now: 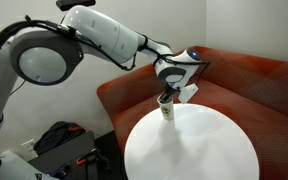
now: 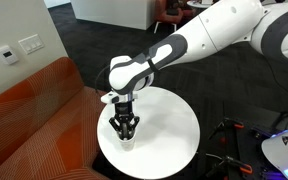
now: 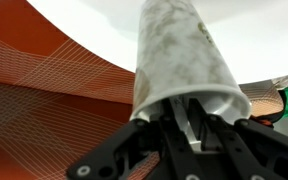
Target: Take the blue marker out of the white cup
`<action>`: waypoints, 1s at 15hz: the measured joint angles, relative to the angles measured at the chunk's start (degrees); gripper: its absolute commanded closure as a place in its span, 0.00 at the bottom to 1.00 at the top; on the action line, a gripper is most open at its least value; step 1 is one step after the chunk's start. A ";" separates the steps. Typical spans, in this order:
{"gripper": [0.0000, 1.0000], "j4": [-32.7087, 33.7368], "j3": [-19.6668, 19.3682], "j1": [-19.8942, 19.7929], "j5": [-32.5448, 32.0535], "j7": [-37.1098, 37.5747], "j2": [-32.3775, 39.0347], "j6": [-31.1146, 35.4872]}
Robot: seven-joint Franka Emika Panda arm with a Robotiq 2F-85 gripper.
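The white cup point(image 1: 167, 112) stands upright near the sofa-side edge of the round white table point(image 1: 199, 145) and shows in both exterior views point(image 2: 127, 137). My gripper point(image 1: 166, 100) points down at a slant onto it point(image 2: 125, 128). In the wrist view the cup point(image 3: 179, 60) fills the middle, with a greenish smear on its side. My fingertips point(image 3: 187, 130) reach into its mouth, close together on a slim stick, the blue marker point(image 3: 182, 122). It looks pale there and is mostly hidden by the cup and fingers. The marker does not show in the exterior views.
An orange-red sofa point(image 1: 234, 80) curves close behind the table point(image 2: 34, 120). A black bag point(image 1: 59, 140) lies on the floor by the robot base. Wall switches point(image 2: 19, 47) are above the sofa. Dark equipment point(image 2: 239, 150) stands beside the table.
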 measured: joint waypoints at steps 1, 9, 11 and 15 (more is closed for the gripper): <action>0.92 0.00 0.06 -0.07 0.00 0.00 0.02 -0.02; 0.94 0.00 0.63 -0.92 0.09 0.00 0.05 -0.05; 0.94 0.00 0.90 -1.41 0.38 0.00 0.03 -0.05; 0.94 0.00 1.65 -2.39 1.20 0.00 -0.24 -0.04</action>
